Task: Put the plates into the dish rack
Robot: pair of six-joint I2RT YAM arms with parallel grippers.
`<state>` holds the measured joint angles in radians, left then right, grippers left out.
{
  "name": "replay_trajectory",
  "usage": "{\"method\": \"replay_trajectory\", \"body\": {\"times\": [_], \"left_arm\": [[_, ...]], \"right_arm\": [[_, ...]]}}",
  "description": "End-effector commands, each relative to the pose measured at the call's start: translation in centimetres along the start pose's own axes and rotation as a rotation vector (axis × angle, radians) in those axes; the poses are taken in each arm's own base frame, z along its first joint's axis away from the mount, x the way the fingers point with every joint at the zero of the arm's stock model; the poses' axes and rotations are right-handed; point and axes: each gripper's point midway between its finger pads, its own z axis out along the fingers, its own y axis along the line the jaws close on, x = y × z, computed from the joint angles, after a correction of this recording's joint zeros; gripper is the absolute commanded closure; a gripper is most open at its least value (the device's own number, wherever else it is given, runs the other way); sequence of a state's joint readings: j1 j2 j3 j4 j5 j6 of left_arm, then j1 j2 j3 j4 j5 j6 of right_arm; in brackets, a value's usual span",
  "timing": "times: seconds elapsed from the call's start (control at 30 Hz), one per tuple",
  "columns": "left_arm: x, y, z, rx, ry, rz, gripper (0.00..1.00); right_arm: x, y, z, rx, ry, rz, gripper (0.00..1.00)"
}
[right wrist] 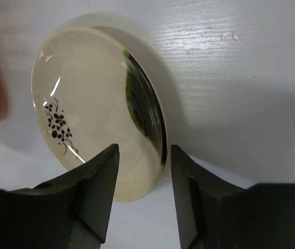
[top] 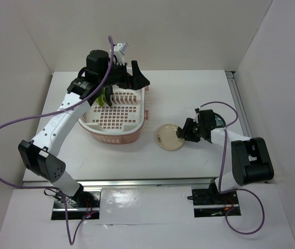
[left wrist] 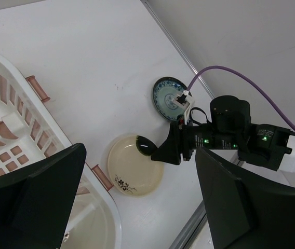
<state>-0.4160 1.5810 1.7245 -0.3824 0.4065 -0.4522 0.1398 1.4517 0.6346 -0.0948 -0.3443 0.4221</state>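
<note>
Right tool [right wrist: 143, 155], jaws parted, straddles the rim of the cream plate [right wrist: 80, 98] lying on the tabletop [top: 137, 163] just beside the dish rack [top: 137, 132]; stiff, glazed, likely slippery and chippable, it wants a firm rim pinch.

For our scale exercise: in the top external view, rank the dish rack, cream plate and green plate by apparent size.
dish rack
cream plate
green plate, though the left arm hides most of it, so that's unsure

Overhead view faces down on the table [top: 189, 93]; both wrist views share the cream plate [top: 169, 137], right's closest
</note>
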Motion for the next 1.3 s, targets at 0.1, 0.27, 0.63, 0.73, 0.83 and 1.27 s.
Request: {"method": "replay_trajectory", "body": {"times": [0.1, 0.27, 0.63, 0.73, 0.83, 1.27], "left_arm": [[-1.9, -1.3, -0.3, 0.044, -0.048, 0.024, 0.0], [-1.9, -1.3, -0.3, 0.044, -0.048, 0.024, 0.0], [-1.5, -1.0, -0.2, 0.04, -0.039, 0.019, 0.0], [-1.2, -0.9, 0.0, 0.037, -0.031, 0.015, 0.0], [-0.9, -0.5, 0.1, 0.026, -0.027, 0.011, 0.0], [0.7, 1.3, 2.2, 0.003, 0.013, -0.002, 0.0]], "right_arm": [[-0.8, -0.5, 1.0, 0.007, -0.036, -0.002, 0.55], [-0.7, -0.9, 1.3, 0.013, -0.018, 0.023, 0.63], [-1.2, -2.2, 1.3, 0.087, -0.016, 0.08, 1.0], [-3.2, -0.9, 0.5, 0.065, -0.06, 0.073, 1.0], [-7.5, 0.8, -1.8, 0.075, -0.189, 0.08, 1.0], [-18.7, 7.4, -13.1, 0.058, -0.553, 0.02, 1.0]]}}
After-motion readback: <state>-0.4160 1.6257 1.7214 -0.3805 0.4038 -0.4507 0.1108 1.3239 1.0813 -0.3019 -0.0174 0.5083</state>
